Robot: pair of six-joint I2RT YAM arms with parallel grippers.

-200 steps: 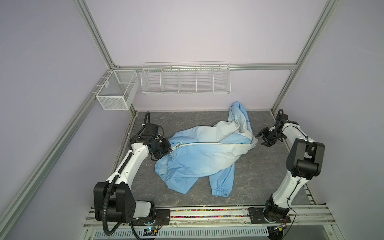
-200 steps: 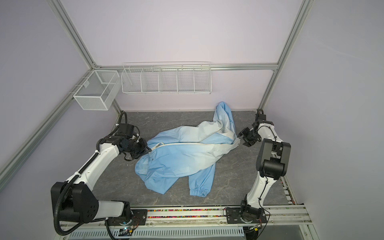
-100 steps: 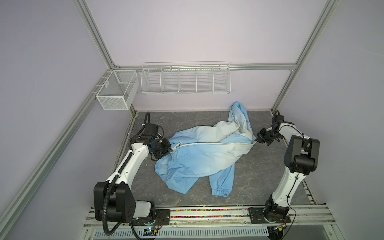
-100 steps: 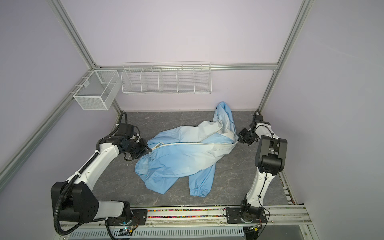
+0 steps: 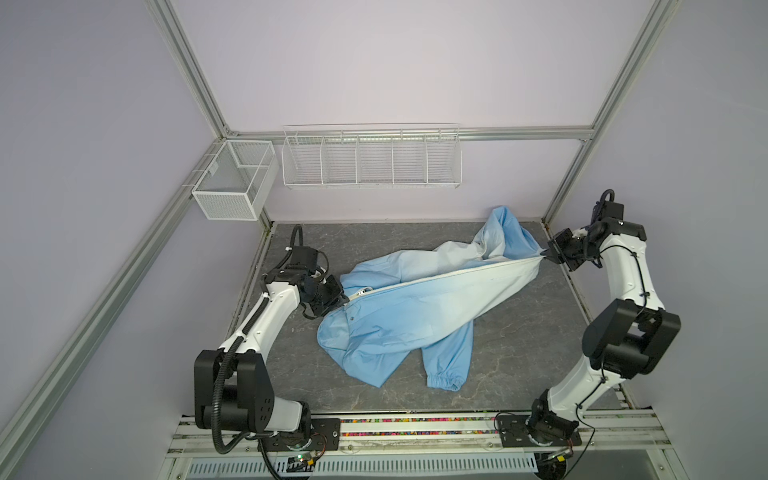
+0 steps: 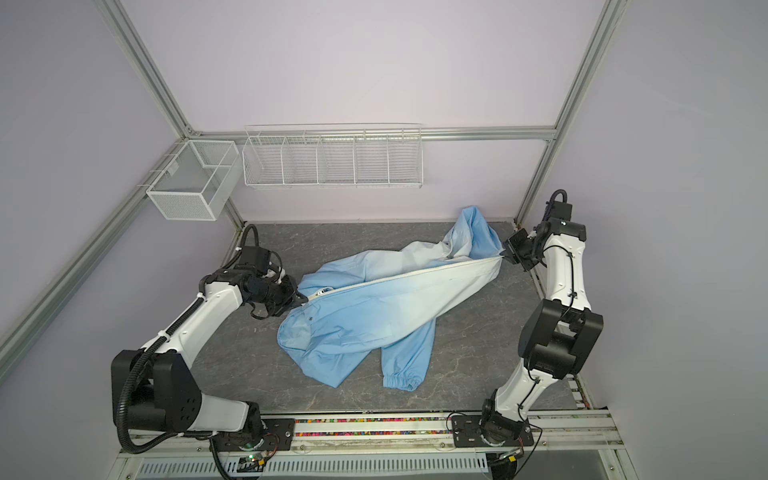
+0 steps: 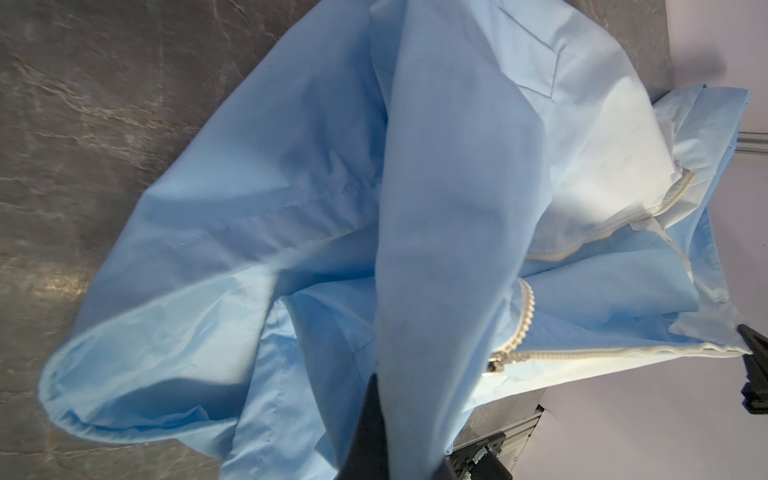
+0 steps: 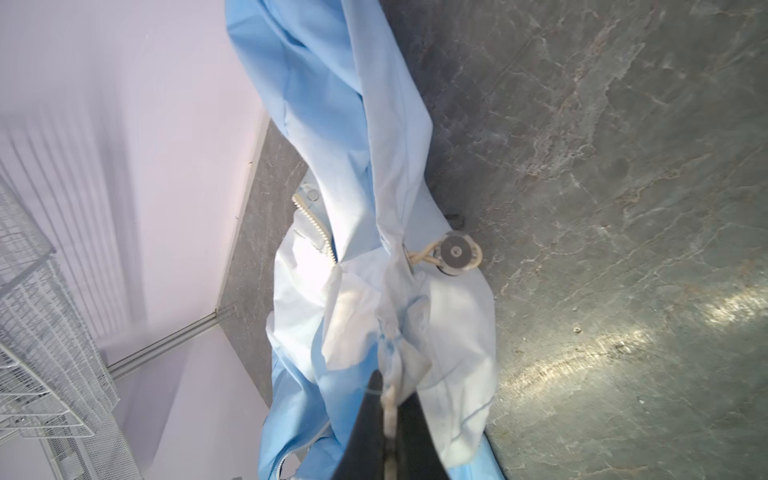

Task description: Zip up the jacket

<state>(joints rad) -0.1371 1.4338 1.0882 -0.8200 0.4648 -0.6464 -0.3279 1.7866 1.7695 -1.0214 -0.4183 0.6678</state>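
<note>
One gathered cuff (image 5: 444,380) marks the near end of the jacket (image 5: 415,320), which lies crumpled across the middle of the dark grey, stone-patterned tabletop (image 5: 519,357). A sleeve (image 5: 451,353) runs from that cuff back under the body. The thin cloth is a clear light blue at its near and left parts and fades to a pale whitish blue toward the right. A small snap stud (image 5: 351,330) shows on the blue flap near the left end.

A cream-white zipper (image 5: 449,274) runs in a nearly straight line across the garment from left to right, with its slider (image 5: 363,292) close to the left end. In the left wrist view the two rows of teeth part at the slider (image 7: 496,365), and one row curves away.

The left gripper (image 5: 343,305) is closed on the jacket's edge just beside that slider. In its wrist view a fold of blue cloth drapes over the dark fingers (image 7: 368,436). At the opposite end the right gripper (image 5: 545,254) is pinched tight on the bunched whitish tip of the jacket. Its wrist view shows the fingers (image 8: 363,424) clamped on crumpled fabric, with a round disc (image 8: 456,251) on a cream cord against the cloth beyond.

Farther back a blue fold (image 5: 509,232) rises toward the rear wall. Above it hang a white wire rack (image 5: 370,158) and a mesh basket (image 5: 232,183).
</note>
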